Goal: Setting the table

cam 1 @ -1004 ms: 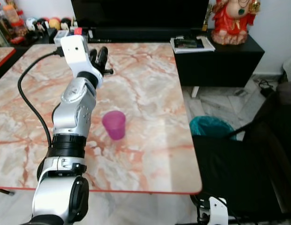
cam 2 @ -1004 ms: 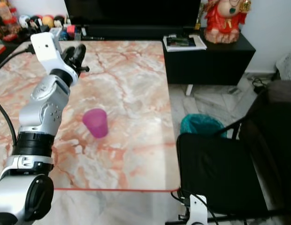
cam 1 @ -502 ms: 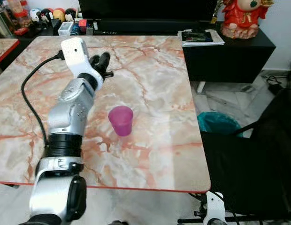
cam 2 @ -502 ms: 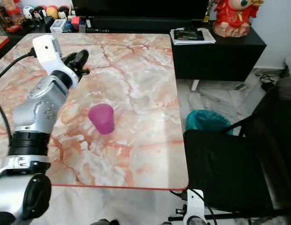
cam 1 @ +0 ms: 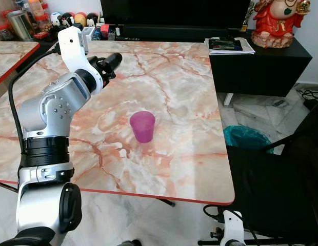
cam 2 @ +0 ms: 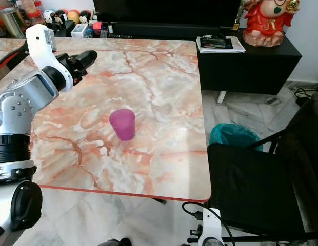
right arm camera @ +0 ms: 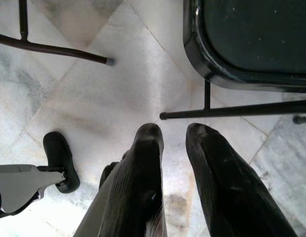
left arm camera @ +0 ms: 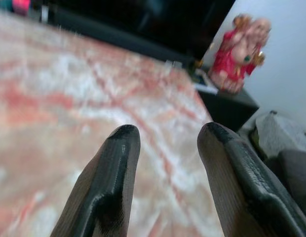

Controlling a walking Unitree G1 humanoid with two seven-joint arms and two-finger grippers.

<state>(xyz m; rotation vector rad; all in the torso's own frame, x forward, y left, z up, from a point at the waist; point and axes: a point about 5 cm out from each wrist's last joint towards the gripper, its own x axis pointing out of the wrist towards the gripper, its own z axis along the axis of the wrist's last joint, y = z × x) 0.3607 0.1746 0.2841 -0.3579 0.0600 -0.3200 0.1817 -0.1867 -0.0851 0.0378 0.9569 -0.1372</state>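
A purple plastic cup stands upright near the middle of the pink marble table. My left gripper is raised over the table's far left part, well behind and left of the cup. In the left wrist view its fingers are open with nothing between them, pointing across the tabletop. My right arm hangs idle beside the chair. Its gripper points down at the tiled floor, fingers slightly apart and empty.
A black chair stands at the table's right edge, with a teal bin behind it. A black cabinet at the back right carries books and a red figurine. A second table stands to the left.
The camera has shifted, so the table and cup sit further right in view. My left arm's elbow has swung out to the left. The cup stays in place on the table.
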